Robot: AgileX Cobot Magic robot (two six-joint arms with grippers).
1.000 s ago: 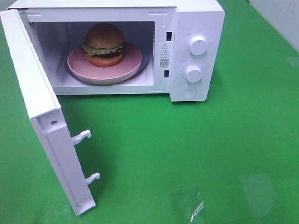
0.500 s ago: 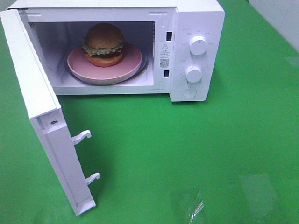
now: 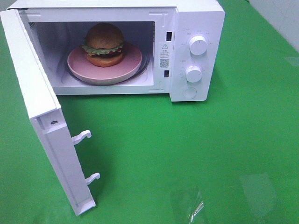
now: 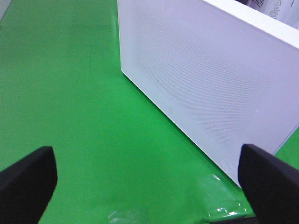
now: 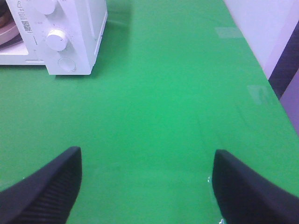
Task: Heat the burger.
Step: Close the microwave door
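Exterior high shows burger (image 3: pixel 104 44) on plate (image 3: pixel 77 66): likely soft, light, squashy, best moved by the rim; left gripper (image 4: pixel 148 181) and right gripper (image 5: pixel 147 185) both gape wide, empty

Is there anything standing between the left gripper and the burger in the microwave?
Yes: the open microwave door. The left gripper faces its outer side, and the burger sits on the pink plate behind it, hidden from that wrist view.

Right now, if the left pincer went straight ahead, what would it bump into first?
Most likely the microwave's open door: its white outer face stands ahead of the open left pincer, with only green table between. How far is hard to tell.
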